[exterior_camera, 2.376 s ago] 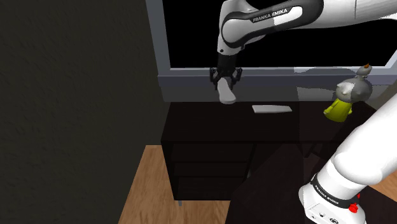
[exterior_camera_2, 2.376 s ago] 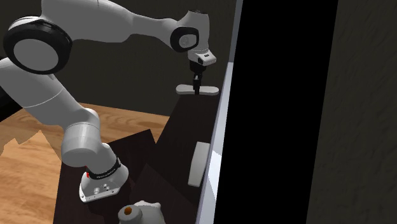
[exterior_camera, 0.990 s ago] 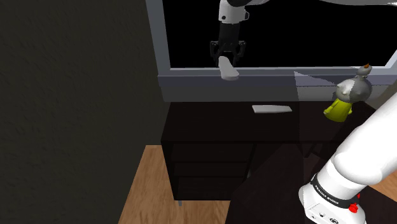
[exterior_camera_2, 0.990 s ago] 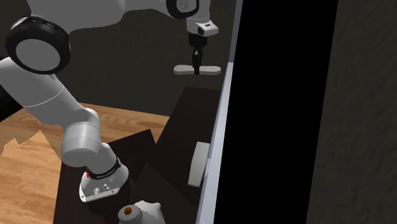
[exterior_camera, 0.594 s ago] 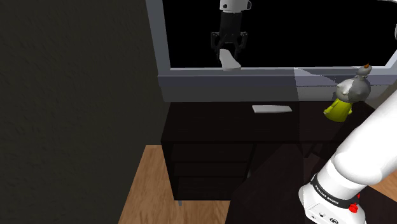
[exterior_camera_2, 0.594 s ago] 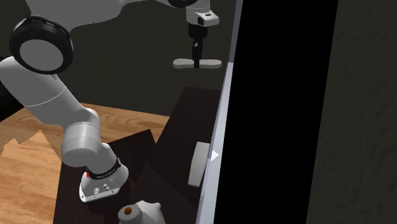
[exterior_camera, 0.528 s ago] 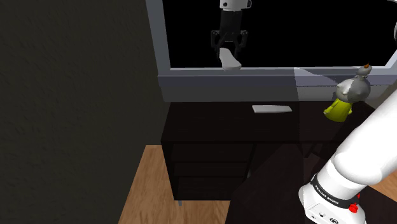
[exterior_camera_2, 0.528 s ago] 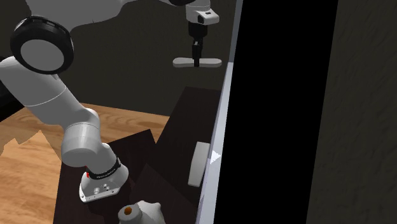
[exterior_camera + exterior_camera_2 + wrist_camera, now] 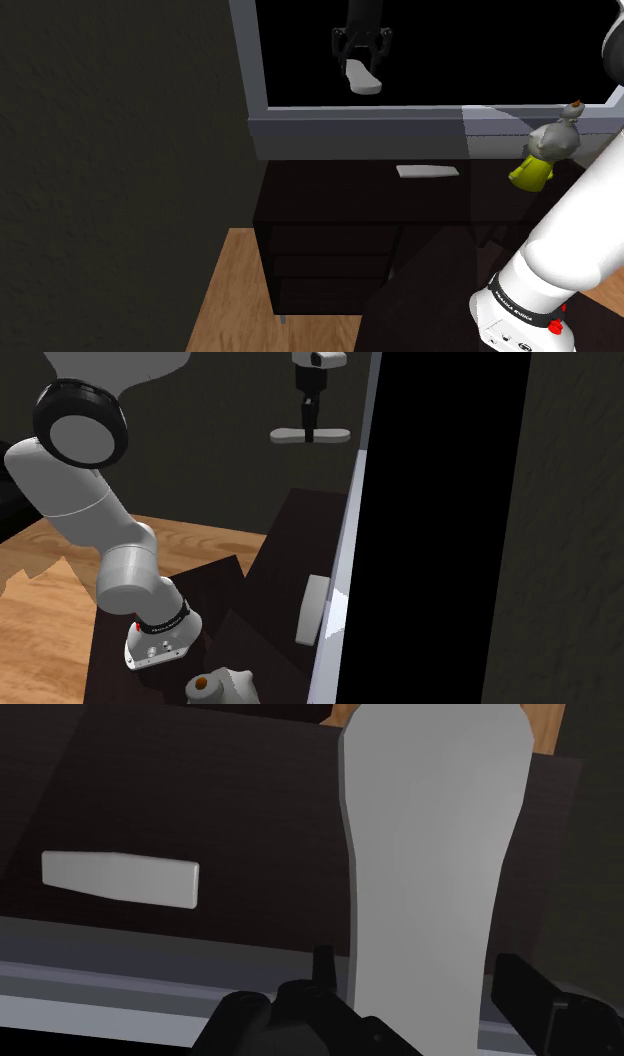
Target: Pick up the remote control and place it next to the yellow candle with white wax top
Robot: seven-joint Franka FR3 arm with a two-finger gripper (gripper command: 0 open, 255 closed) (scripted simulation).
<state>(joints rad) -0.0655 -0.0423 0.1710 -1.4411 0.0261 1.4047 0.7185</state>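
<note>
The gripper [image 9: 362, 57] hangs high above the dark desk [image 9: 330, 190], its 2 black fingers closed on the sides of the remote control [image 9: 362, 78] — a plain grey, elongated slab that it grips near its middle. In the second exterior view the remote control lies roughly level under the fingers, with open air between it and the desk top. In the shoulder view it shows in front of the black area framed by the grey window sill [image 9: 400, 125], which runs along the desk's back edge and stands a little proud of the top. 1 other grey slab [image 9: 428, 171] lies flat on the desk, near that back edge and parallel to it; in the wrist view it lies to 1 side of the remote control, bare dark desk top between them. The yellow candle [image 9: 530, 172], with a pale grey-white top, stands at the desk's end toward the shoulder view's right, close under the sill and apart from the flat slab, with a stretch of bare top between the 2. The white arm's lower link crosses in front of that end of the desk. The desk's front edge drops to a column of drawers [image 9: 330, 265], and wooden floor [image 9: 230, 300] lies below.
</note>
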